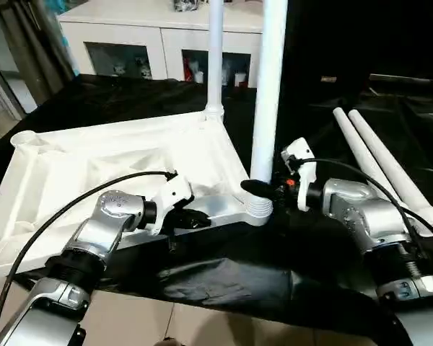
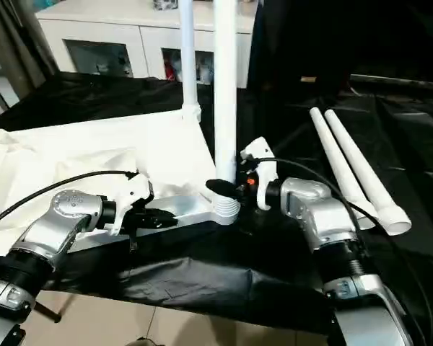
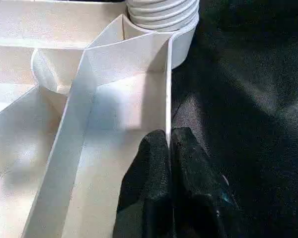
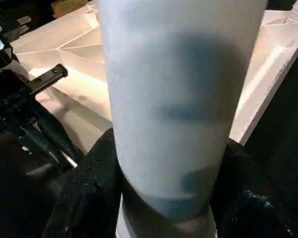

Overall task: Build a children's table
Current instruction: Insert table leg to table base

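Table (image 1: 115, 155): upside down on black cloth (image 1: 224, 274), two legs upright. Light, stiff, slick plastic. Left gripper (image 3: 170, 148) pinches rim; right gripper (image 1: 263, 189) clasps near leg (image 1: 268, 86) low, best hold.

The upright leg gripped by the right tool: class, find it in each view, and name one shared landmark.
Left eye view: the upright leg, right of centre.
Right eye view: centre.
Left wrist view: its ribbed base, top edge.
Right wrist view: the middle, between the right tool's fingers.
Landmark: the tabletop.
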{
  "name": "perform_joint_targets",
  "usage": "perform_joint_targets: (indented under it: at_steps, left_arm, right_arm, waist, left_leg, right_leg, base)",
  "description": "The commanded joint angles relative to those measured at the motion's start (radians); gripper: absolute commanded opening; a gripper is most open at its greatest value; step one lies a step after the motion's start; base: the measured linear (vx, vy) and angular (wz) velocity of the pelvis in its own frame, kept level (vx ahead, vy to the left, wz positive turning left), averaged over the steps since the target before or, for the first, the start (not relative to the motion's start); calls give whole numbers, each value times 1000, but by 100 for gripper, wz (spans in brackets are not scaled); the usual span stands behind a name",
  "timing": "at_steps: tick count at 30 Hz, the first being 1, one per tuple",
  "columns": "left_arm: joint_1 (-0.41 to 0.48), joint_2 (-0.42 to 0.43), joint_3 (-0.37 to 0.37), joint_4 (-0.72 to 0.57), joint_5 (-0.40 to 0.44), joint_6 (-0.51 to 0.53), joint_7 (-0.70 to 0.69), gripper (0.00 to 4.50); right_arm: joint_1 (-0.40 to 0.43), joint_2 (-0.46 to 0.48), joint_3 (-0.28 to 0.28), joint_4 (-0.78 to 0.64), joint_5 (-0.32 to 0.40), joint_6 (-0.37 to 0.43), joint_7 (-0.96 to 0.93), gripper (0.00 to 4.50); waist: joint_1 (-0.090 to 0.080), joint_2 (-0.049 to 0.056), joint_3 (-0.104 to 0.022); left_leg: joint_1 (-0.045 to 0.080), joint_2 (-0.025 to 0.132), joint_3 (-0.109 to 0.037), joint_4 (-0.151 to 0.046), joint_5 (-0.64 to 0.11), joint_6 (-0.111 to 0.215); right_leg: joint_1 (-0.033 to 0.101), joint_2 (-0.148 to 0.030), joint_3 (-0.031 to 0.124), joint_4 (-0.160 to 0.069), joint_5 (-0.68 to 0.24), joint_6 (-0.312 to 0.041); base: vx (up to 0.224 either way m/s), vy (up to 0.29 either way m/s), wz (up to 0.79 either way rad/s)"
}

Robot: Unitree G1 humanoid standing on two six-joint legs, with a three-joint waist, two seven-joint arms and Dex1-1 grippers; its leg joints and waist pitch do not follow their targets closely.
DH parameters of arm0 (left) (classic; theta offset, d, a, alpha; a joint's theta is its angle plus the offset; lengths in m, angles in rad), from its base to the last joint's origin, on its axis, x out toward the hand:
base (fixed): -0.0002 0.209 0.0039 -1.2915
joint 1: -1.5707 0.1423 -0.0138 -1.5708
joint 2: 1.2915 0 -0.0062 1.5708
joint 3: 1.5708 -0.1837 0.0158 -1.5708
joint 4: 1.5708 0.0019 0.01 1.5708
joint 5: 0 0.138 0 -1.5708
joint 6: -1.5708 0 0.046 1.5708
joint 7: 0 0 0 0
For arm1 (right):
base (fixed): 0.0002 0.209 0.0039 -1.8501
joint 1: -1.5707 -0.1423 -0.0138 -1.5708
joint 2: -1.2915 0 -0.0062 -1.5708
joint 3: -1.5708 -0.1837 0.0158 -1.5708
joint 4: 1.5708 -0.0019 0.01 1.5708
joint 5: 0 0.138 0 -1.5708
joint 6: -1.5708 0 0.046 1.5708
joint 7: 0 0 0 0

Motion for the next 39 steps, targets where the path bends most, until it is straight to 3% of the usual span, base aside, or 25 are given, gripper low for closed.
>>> perform_joint_targets:
  at_steps: [1,5,7,13,15,16,17,22,26,27,28,29,30,31,33,34,35,36,39]
  left_arm:
    - [0,0,8,0,-1,13,7,0]
    - [-3,-2,14,1,2,9,28,0]
    - [-7,-5,16,8,5,3,36,0]
    - [-19,-12,19,25,8,-7,45,0]
    - [-21,-13,19,27,8,-8,46,0]
    - [-23,-15,18,28,7,-9,47,0]
    - [-25,-17,18,31,8,-11,49,0]
    - [-32,-15,16,40,17,-22,51,0]
    - [-33,-14,16,42,19,-24,51,0]
    - [-34,-14,15,43,21,-27,52,0]
    - [-34,-14,15,43,21,-27,52,0]
    - [-34,-14,15,42,22,-26,54,0]
    - [-30,-14,15,38,23,-26,55,0]
    - [-27,-14,15,35,23,-25,56,0]
    - [-19,-13,15,26,21,-22,56,0]
    - [-15,-12,15,21,21,-21,56,0]
    - [-12,-12,15,17,20,-19,56,0]
    - [-6,-10,15,8,19,-16,55,0]
    - [0,-10,14,-2,17,-11,51,0]
  right_arm:
    - [-8,9,2,28,0,-10,1,193]
    - [14,26,-51,68,33,-58,2,193]
    - [63,46,-92,74,55,-86,-22,193]
    - [182,96,-151,45,87,-154,-68,193]
    - [195,105,-164,43,94,-165,-75,193]
    - [213,116,-179,36,106,-176,-84,193]
    - [225,119,-178,26,106,-180,-86,193]
    - [265,89,-95,-45,28,-208,-65,193]
    - [259,54,-22,-69,-39,-215,-47,191]
    - [248,37,20,-79,-78,-212,-32,191]
    - [248,37,21,-80,-79,-212,-31,191]
    - [240,30,38,-84,-93,-204,-26,191]
    - [225,21,61,-88,-108,-189,-13,191]
    - [217,11,80,-94,-116,-175,-3,191]
    - [201,1,103,-96,-124,-162,16,191]
    - [190,-3,112,-91,-127,-157,29,191]
    - [178,-4,116,-79,-129,-159,40,191]
    - [148,-2,119,-46,-127,-153,64,191]
    - [114,1,115,-7,-117,-149,98,191]
  waist:
    - [4,-16,-70]
    - [5,-15,-71]
    - [6,-16,-70]
    - [5,-6,-69]
    - [5,-8,-68]
    - [5,1,-68]
    - [4,0,-67]
    - [5,-3,-66]
    - [5,-7,-65]
    - [4,-5,-64]
    - [3,-5,-64]
    - [0,-25,-63]
    - [5,-14,-65]
    - [0,-29,-62]
    - [3,-20,-61]
    - [1,-31,-61]
    - [3,-26,-62]
    - [3,-32,-62]
    - [2,-35,-65]
  left_leg:
    - [19,57,-22,-72,-176,21]
    - [19,57,-21,-71,-175,27]
    - [17,57,-21,-71,-177,30]
    - [22,58,-25,-78,-222,16]
    - [23,59,-26,-80,-240,9]
    - [24,59,-26,-80,-244,7]
    - [23,59,-26,-81,-251,6]
    - [23,58,-27,-84,-260,1]
    - [24,58,-29,-85,-261,0]
    - [24,59,-28,-85,-262,1]
    - [24,58,-28,-86,-268,-1]
    - [23,58,-26,-86,-265,4]
    - [23,58,-28,-85,-251,7]
    - [22,58,-26,-86,-258,11]
    - [26,60,-28,-87,-268,6]
    - [25,60,-27,-89,-273,7]
    - [27,61,-29,-89,-278,3]
    - [26,62,-29,-89,-280,3]
    - [23,61,-27,-87,-261,10]
  right_leg:
    - [48,-80,49,-71,-178,-222]
    - [48,-81,49,-71,-165,-229]
    - [48,-83,50,-73,-176,-225]
    - [45,-80,48,-78,-209,-217]
    - [46,-82,49,-82,-231,-214]
    - [44,-82,50,-82,-229,-215]
    - [43,-81,50,-83,-230,-213]
    - [46,-80,49,-86,-238,-202]
    - [46,-82,50,-87,-270,-191]
    - [44,-81,51,-88,-271,-191]
    - [44,-79,50,-88,-275,-189]
    - [45,-79,51,-90,-278,-187]
    - [45,-82,51,-87,-276,-187]
    - [44,-79,51,-91,-289,-182]
    - [40,-83,52,-92,-316,-175]
    - [41,-81,52,-93,-322,-173]
    - [40,-83,52,-92,-325,-172]
    - [40,-83,52,-91,-322,-172]
    - [42,-84,52,-86,-280,-186]
  base:
    - [0,0,0]
    - [0,0,0]
    - [0,0,0]
    - [0,0,0]
    - [0,0,0]
    - [0,0,0]
    - [0,0,0]
    - [0,0,0]
    - [0,0,0]
    - [0,0,0]
    - [0,0,0]
    - [0,0,0]
    - [0,0,0]
    - [0,0,0]
    - [0,0,0]
    - [0,0,0]
    - [0,0,0]
    - [0,0,0]
    - [0,0,0]
